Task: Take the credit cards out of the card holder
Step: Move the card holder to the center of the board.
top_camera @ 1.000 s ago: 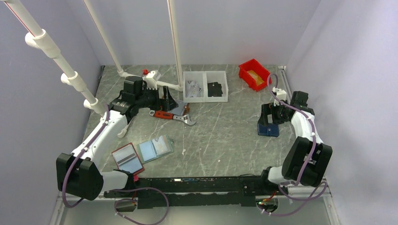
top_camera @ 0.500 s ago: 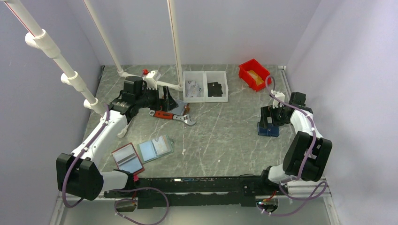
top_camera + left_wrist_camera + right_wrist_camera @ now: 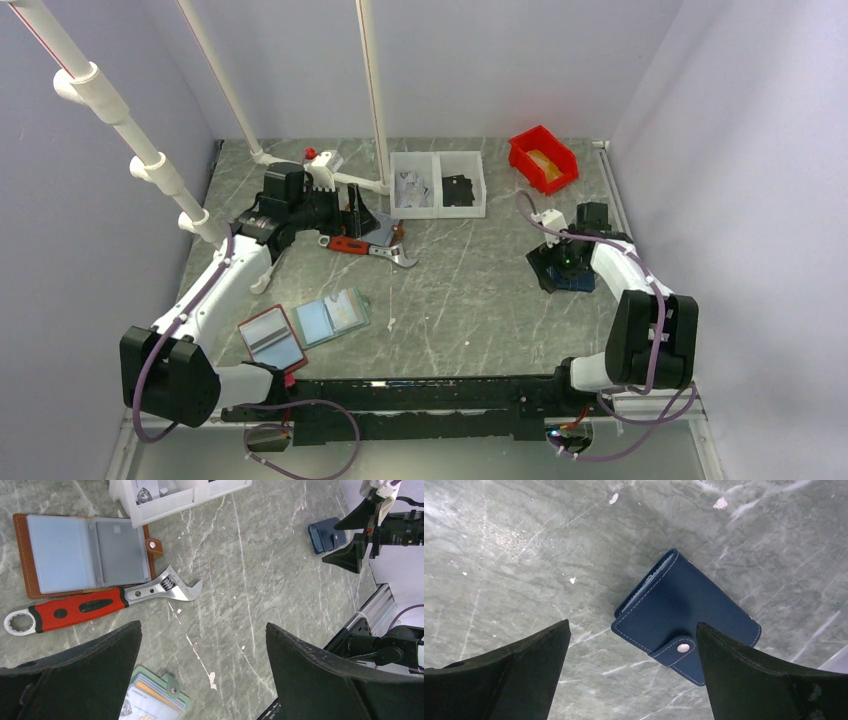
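Note:
The card holder point(image 3: 684, 615) is a navy blue wallet lying shut on the table, its strap tab snapped down. Only a thin light-blue edge of its pockets shows at one side. The credit cards are hidden inside it. My right gripper point(image 3: 632, 625) hangs just above the holder, open, fingers apart on either side of its near corner and not touching it. From above, the card holder point(image 3: 578, 283) peeks out under the right gripper point(image 3: 556, 264). My left gripper point(image 3: 203, 625) is open over the red-handled wrench and the open brown holder, holding nothing.
A red-handled wrench point(image 3: 100, 605) and an open brown holder point(image 3: 85, 550) lie below the left gripper. A green-edged holder point(image 3: 333, 316) and a red-edged holder point(image 3: 271, 338) lie at the near left. A white two-part bin point(image 3: 438, 185) and a red bin point(image 3: 541, 157) stand at the back.
The right arm has moved down and turned, bringing its open gripper closer to the navy holder. The holder and the left arm have stayed put.

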`<state>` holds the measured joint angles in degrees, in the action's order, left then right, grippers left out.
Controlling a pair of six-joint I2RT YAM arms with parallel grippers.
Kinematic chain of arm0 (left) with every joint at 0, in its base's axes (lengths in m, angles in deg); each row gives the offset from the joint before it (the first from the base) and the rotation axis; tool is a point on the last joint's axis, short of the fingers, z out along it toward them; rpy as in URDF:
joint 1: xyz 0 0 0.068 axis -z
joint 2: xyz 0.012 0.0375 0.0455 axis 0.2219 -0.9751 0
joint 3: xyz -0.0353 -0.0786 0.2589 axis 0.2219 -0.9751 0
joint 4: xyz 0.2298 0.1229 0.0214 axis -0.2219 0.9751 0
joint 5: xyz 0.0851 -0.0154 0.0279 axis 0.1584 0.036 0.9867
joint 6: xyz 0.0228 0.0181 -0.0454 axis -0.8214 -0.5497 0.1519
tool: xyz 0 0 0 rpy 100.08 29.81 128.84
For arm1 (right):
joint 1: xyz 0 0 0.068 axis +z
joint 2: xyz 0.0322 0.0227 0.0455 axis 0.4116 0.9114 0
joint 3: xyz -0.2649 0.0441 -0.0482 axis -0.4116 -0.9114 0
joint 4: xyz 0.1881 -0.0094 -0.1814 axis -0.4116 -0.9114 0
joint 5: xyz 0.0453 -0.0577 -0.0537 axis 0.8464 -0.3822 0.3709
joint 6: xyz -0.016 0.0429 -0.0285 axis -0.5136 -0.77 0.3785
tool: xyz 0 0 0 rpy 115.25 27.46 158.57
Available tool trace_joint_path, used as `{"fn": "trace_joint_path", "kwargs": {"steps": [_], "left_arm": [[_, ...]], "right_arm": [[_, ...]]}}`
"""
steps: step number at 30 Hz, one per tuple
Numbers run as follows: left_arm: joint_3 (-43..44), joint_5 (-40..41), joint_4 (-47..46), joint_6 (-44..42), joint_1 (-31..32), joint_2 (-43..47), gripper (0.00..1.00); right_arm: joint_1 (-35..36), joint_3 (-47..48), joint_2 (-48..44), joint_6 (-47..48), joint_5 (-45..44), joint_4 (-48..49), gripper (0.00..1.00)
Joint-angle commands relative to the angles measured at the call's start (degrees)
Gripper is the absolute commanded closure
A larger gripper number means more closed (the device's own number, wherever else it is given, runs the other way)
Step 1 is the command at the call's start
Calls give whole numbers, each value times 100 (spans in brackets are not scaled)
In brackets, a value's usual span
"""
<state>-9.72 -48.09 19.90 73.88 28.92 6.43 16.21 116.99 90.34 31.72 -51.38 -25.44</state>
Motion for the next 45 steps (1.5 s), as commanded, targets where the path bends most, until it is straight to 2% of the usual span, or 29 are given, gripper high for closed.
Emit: {"fn": "trace_joint_path", "kwargs": {"steps": [1,6,20,24,27,32,36,45], "left_arm": [[-13,-151,-181,-64,15,-9,1],[-18,-155,-182,-64,9,-35,1],[3,-111,-149,-82,10,-35,0],[4,-102,-145,-90,7,-26,1],[4,-109,-142,-92,15,-26,1],[0,-109,-152,-96,8,-35,0],[4,-124,-155,-97,7,-59,0],[-4,-186,-174,-97,3,-136,1]], "right_arm": [[270,-49,-142,121,-782,363,3],[587,-114,22,34,-1410,526,8],[1065,-68,472,-293,-2131,637,38],[1141,-60,538,-341,-2275,668,52],[1165,-27,522,-388,-2262,636,66],[1170,38,436,-514,-2006,561,88],[1165,137,361,-687,-1415,410,98],[1324,378,372,-1154,206,203,100]]}}
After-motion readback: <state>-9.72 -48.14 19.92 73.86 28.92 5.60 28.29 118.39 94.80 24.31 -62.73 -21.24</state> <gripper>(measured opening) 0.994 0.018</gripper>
